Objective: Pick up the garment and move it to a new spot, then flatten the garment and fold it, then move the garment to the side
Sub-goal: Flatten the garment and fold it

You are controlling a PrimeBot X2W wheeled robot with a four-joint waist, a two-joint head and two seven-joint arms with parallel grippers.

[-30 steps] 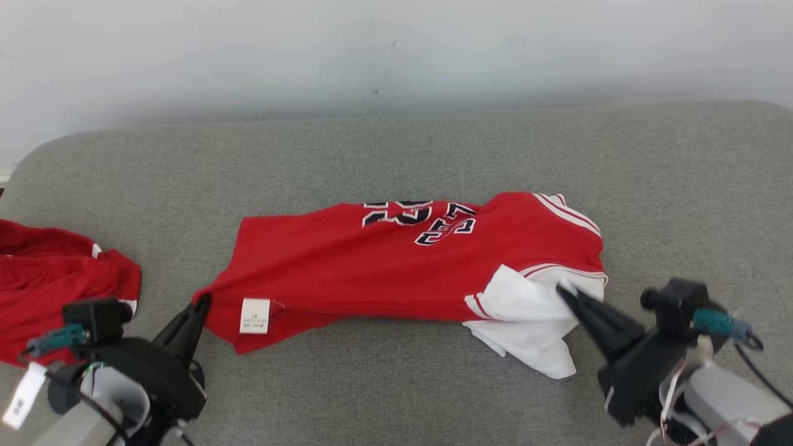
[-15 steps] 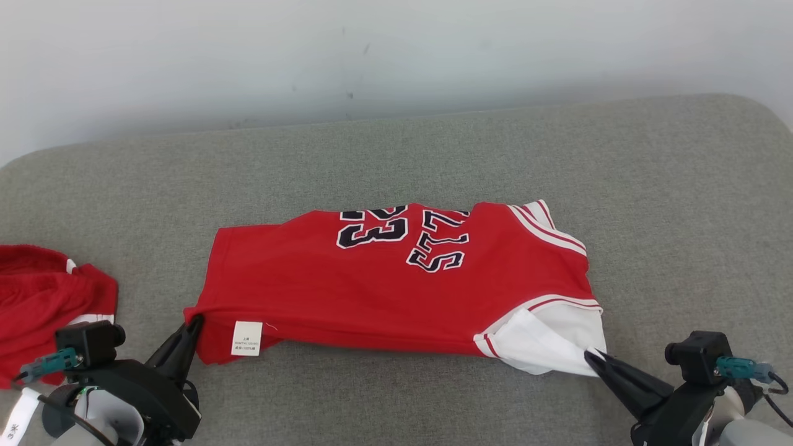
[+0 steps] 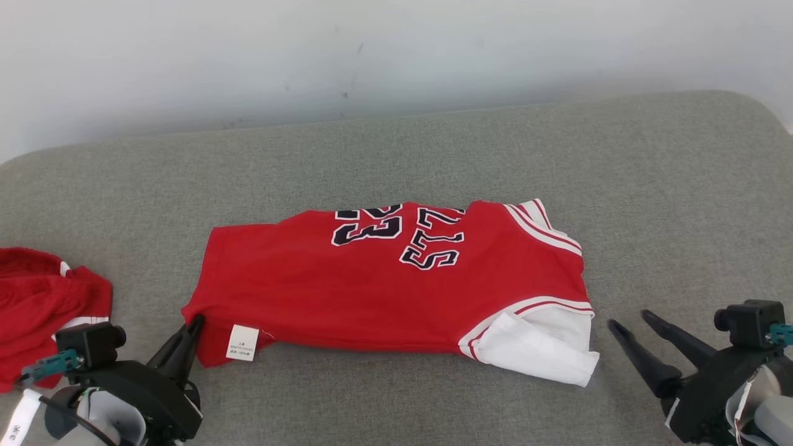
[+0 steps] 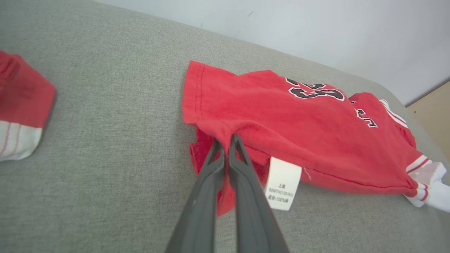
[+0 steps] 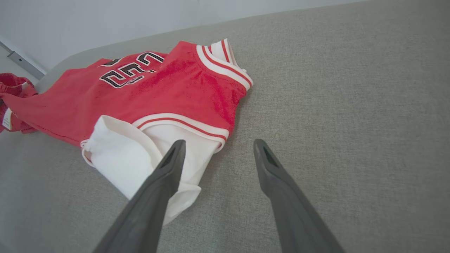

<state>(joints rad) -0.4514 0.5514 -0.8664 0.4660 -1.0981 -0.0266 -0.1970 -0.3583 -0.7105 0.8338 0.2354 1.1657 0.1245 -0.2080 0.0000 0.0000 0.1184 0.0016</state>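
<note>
The garment (image 3: pixel 384 285) is a red jersey with dark numbers and white sleeves, lying spread on the grey cushioned surface (image 3: pixel 433 155). My left gripper (image 3: pixel 197 322) is shut on the garment's lower left corner, beside a white care label (image 3: pixel 241 342). The left wrist view shows its fingers (image 4: pixel 225 140) pinching the red hem of the garment (image 4: pixel 299 123). Open and empty, my right gripper (image 3: pixel 629 321) stands just right of the white sleeve (image 3: pixel 539 353). In the right wrist view its fingers (image 5: pixel 218 146) are spread above the sleeve edge (image 5: pixel 140 154) and bare cushion.
Another red garment with white trim (image 3: pixel 43 310) lies bunched at the left edge, also seen in the left wrist view (image 4: pixel 21 105). A pale wall (image 3: pixel 372 56) runs behind the cushion. Bare grey cushion stretches behind the jersey and to its right.
My right gripper has let go of the white sleeve, opened and drawn back to the right. The jersey now lies flatter. The camera has shifted a little.
</note>
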